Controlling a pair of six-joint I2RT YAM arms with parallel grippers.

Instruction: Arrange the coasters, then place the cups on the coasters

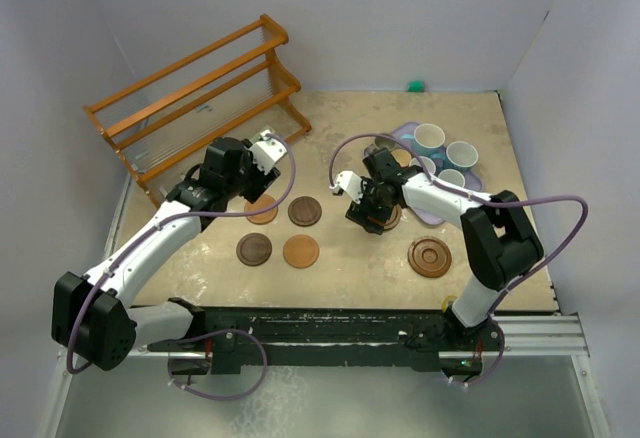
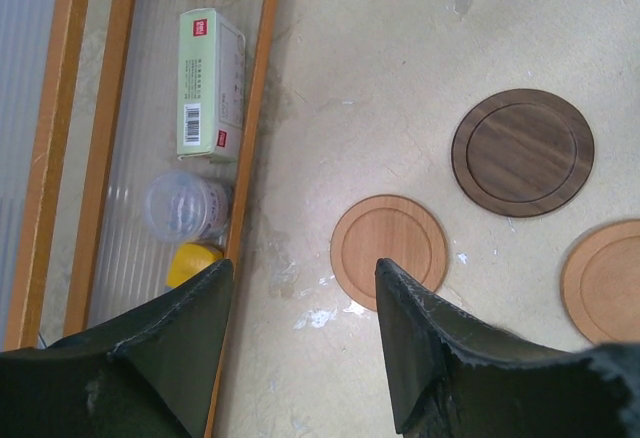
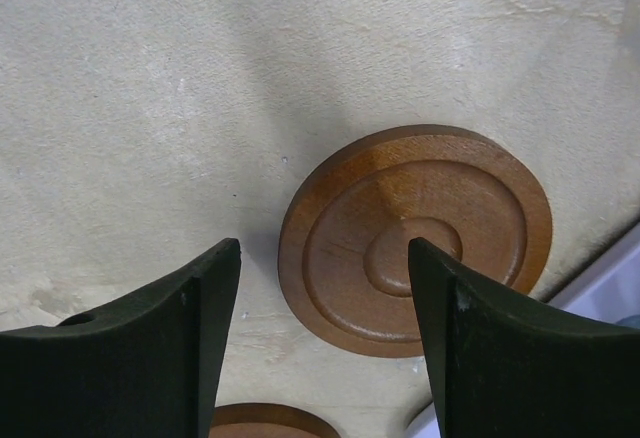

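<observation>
**Right end effector (image 3: 322, 258) spread over the reddish-brown coaster (image 3: 440, 208)**

Its jaws stand apart and empty above the coaster, which lies flat on the surface (image 3: 150, 78). We judge it best to centre over one rim, descend squarely, then close gently.

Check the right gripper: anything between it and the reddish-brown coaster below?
Nothing visible. The right gripper is open over the reddish-brown coaster, which lies flat on the table with nothing on it. The lavender tray edge is off to the side, not between.
</observation>
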